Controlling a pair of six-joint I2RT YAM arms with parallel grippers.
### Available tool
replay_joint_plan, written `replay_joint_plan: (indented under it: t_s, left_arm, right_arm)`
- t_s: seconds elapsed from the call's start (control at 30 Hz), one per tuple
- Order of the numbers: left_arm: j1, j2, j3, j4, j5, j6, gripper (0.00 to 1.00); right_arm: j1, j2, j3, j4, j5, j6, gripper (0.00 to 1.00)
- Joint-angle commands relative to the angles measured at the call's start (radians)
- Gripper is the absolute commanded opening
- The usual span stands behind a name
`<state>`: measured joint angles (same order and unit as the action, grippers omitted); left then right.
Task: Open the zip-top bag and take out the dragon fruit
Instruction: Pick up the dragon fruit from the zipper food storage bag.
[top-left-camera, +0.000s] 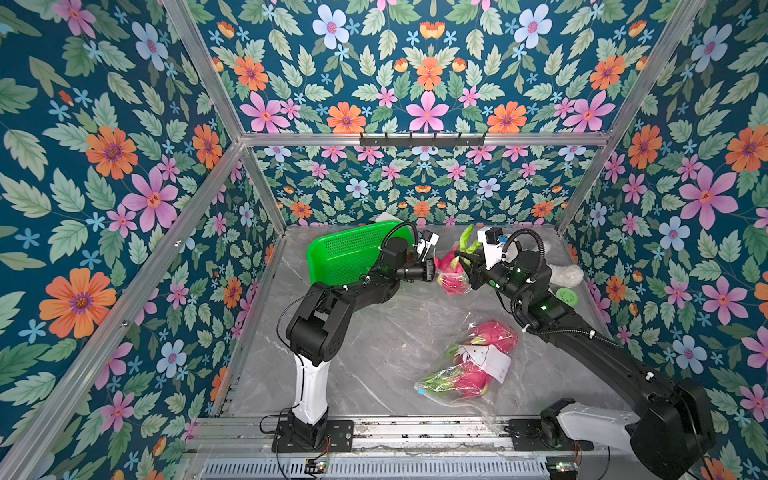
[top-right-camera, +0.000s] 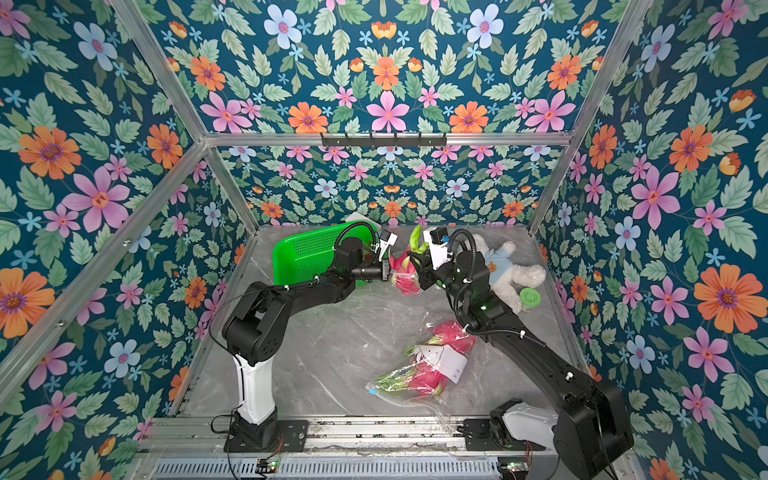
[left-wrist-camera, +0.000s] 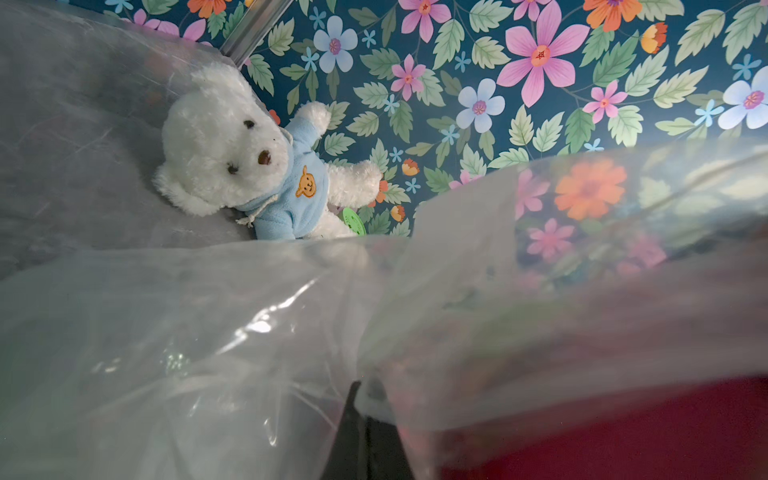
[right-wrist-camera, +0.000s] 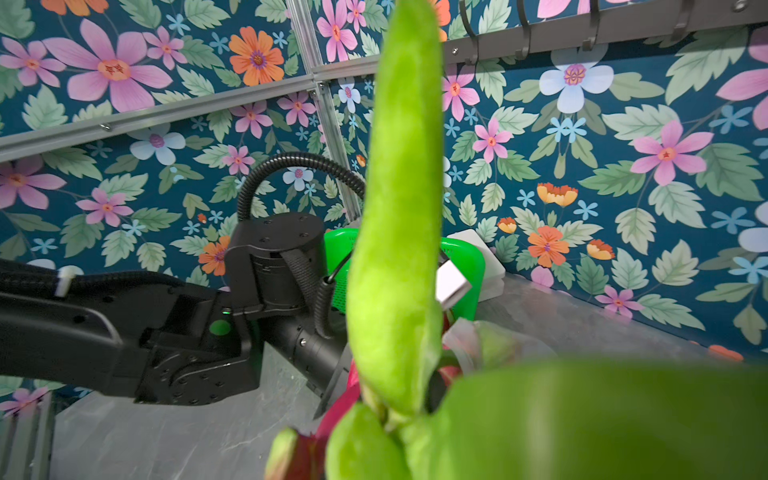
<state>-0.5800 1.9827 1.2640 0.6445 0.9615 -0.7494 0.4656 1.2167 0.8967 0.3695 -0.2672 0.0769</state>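
Observation:
The clear zip-top bag (top-left-camera: 482, 399) lies at the front right of the table with two dragon fruit (top-left-camera: 496, 334) (top-left-camera: 465, 380) and a white label inside it. At mid-back a third dragon fruit (top-left-camera: 451, 274) (top-right-camera: 405, 280) hangs above the table between both grippers. My left gripper (top-left-camera: 432, 272) (left-wrist-camera: 365, 388) is shut on a fold of the bag's plastic (left-wrist-camera: 208, 332), with pink fruit skin (left-wrist-camera: 623, 436) showing through it. My right gripper (top-left-camera: 468, 266) holds that fruit at its top. Its green scales (right-wrist-camera: 395, 249) cover the centre and lower right of the right wrist view and hide the jaws.
A green perforated basket (top-left-camera: 353, 253) stands at the back left with a white box (top-left-camera: 386, 217) behind it. A white teddy bear in a blue top (top-right-camera: 507, 266) (left-wrist-camera: 232, 149) and a green round lid (top-left-camera: 567, 297) lie at the back right. A hook rail (top-left-camera: 422, 140) crosses the back wall.

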Motion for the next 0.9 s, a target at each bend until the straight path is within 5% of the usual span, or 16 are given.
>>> replay_joint_plan:
  t_s: [0.0,0.27,0.67,0.87]
  left_arm:
    - [-0.007,-0.035,-0.019,-0.013,0.017,0.024,0.0]
    - [-0.007,-0.088,-0.027,-0.057,0.004,0.06,0.0]
    - [-0.007,-0.124,-0.026,-0.127,-0.018,0.12,0.0]
    - [-0.006,-0.149,-0.012,-0.201,-0.058,0.184,0.0]
  right_arm:
    - [0.001,0.008,-0.002,0.208,0.125,-0.099,0.0]
    - [0.002,0.026,0.008,0.255,0.263,-0.183,0.0]
    - [0.02,0.04,0.095,0.084,0.447,-0.241,0.0]
    - [0.024,0.042,0.072,0.112,0.369,-0.234,0.0]
